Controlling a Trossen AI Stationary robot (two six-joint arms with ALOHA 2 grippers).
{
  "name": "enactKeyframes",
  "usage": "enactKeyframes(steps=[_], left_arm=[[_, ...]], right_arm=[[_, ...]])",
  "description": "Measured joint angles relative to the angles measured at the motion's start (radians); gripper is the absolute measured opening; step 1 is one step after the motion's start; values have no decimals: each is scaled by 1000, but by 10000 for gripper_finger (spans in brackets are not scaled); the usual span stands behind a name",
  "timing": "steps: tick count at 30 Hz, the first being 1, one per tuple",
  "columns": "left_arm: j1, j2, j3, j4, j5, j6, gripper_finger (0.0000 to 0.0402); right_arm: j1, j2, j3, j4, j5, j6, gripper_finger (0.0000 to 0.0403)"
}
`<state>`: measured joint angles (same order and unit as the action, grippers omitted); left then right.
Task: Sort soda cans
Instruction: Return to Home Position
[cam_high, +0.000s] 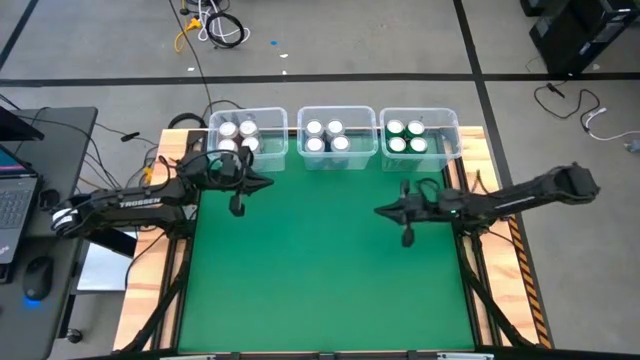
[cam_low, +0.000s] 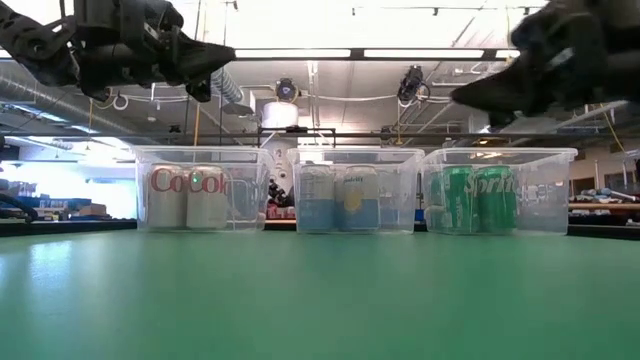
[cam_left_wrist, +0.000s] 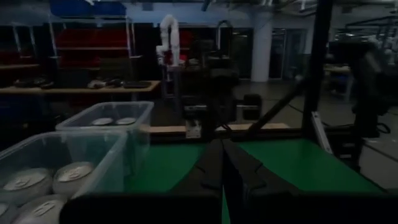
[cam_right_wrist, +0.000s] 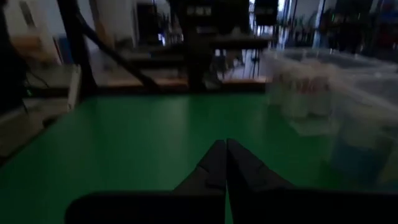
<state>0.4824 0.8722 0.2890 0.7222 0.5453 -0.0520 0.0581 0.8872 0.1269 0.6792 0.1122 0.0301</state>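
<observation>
Three clear bins stand in a row at the table's far edge and hold the soda cans. The left bin (cam_high: 247, 135) has white cans (cam_low: 190, 195), the middle bin (cam_high: 336, 137) pale cans (cam_low: 335, 198), and the right bin (cam_high: 418, 135) green cans (cam_low: 480, 198). All the cans stand upright on the bin floors. My left gripper (cam_high: 265, 183) hovers shut just in front of the left bin and points toward the table's right; its shut fingers show in the left wrist view (cam_left_wrist: 222, 144). My right gripper (cam_high: 380, 210) hovers shut above the mat, in front of the right bin, and points left (cam_right_wrist: 226, 144). Neither holds anything.
The green mat (cam_high: 320, 280) stretches bare from the bins to the near edge. Wooden table borders (cam_high: 150, 290) run along both sides. A laptop (cam_high: 12, 195), a mouse (cam_high: 36, 277) and cables lie beyond the table's left side.
</observation>
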Motion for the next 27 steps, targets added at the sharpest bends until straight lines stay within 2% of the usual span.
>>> enactKeyframes(steps=[4, 8, 12, 17, 24, 27], left_arm=[[0, -11, 0, -2, 15, 22, 5], [2, -17, 0, -7, 10, 36, 5], [2, -17, -16, -3, 7, 46, 5], [2, -17, -48, 19, -20, 15, 5], [2, -16, -49, 46, -22, -46, 5], [2, -16, -48, 58, -22, -57, 5]], right_arm=[[-3, -195, -111, -1, -5, -7, 0], [-3, -351, -117, -162, -1, -15, 0], [-3, -453, -120, -252, 26, -33, 0], [-4, -504, -120, -273, 119, -52, 0], [-8, -505, -120, -217, 150, -120, 0], [-10, -506, -120, -296, 291, -142, 0]])
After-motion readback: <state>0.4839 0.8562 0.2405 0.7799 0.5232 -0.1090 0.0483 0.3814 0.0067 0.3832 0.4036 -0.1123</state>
